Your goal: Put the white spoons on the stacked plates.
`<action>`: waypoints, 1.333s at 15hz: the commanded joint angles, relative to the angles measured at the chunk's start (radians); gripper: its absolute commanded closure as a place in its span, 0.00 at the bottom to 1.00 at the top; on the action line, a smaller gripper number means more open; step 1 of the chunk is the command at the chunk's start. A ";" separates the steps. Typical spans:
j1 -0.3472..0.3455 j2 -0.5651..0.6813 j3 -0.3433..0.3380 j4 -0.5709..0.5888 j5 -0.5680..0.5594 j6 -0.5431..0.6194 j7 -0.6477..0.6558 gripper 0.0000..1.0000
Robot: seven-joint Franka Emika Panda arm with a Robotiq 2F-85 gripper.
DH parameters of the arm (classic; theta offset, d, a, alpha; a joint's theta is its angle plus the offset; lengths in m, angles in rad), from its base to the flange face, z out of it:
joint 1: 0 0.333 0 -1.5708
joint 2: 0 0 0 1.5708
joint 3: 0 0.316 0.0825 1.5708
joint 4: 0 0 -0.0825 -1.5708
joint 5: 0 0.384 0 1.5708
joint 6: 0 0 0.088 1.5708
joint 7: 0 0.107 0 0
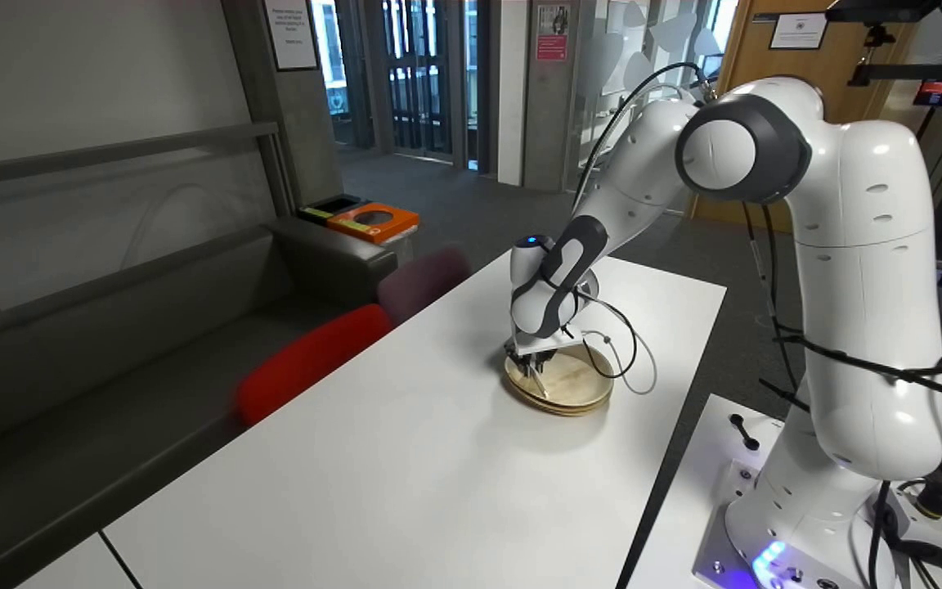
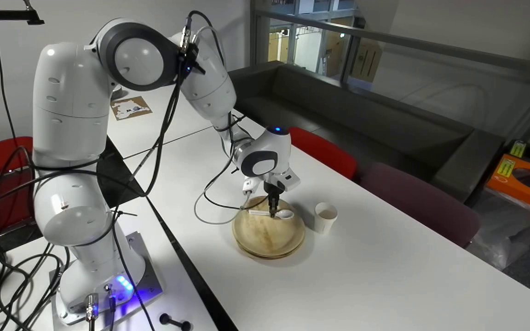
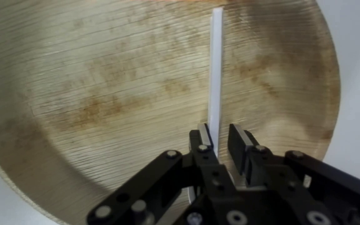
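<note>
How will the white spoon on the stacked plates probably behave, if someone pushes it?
The white spoon would probably slide rather than roll, because its bowl is much wider than its handle. It is likely light, since the handle looks thin. The upper plate may stop it with its raised rim.

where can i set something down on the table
Bare tabletop runs between the stacked plates and the black seam, and past the white cup, along the purple chair. Crowded: the plates, with white spoon, gripper and hanging cables.

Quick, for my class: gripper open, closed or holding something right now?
Gripper: open, with a gap beside the white spoon, so not clamped on it.
</note>
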 commanded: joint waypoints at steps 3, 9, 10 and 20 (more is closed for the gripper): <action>-0.010 -0.044 0.001 -0.028 0.027 -0.011 -0.053 0.64; -0.011 -0.053 0.002 -0.032 0.028 -0.010 -0.056 0.57; -0.012 -0.055 0.003 -0.033 0.029 -0.010 -0.058 0.58; -0.015 -0.128 0.005 -0.080 0.028 -0.003 -0.092 0.56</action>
